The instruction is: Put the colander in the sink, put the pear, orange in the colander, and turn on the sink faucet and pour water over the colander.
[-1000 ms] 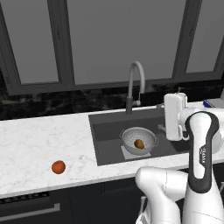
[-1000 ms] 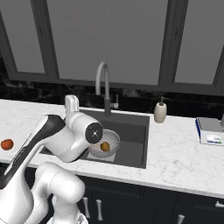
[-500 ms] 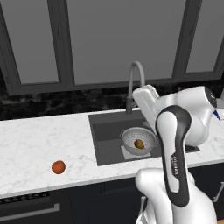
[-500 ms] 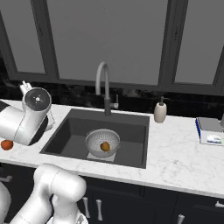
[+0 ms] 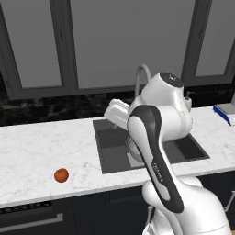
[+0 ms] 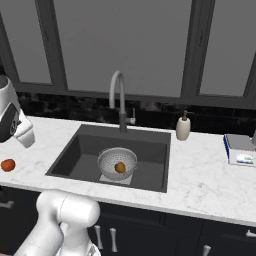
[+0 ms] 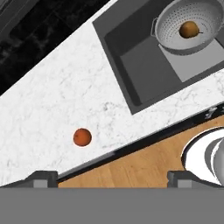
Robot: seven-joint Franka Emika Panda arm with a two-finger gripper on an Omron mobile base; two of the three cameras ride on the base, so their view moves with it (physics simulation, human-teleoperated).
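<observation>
On counter: orange | inside colander: pear

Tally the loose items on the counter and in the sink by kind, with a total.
Fruit: 2, pear in the colander, orange on the counter
Colander: 1, in the sink
Soap dispenser: 1
Blue-and-white item at the counter's right end: 1, kind unclear
Total: 5

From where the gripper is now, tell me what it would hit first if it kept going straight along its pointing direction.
Probably the bare white marble counter, between the orange and the sink. The open gripper looks down on it from above, nothing between; exact landing spot is uncertain.
</observation>
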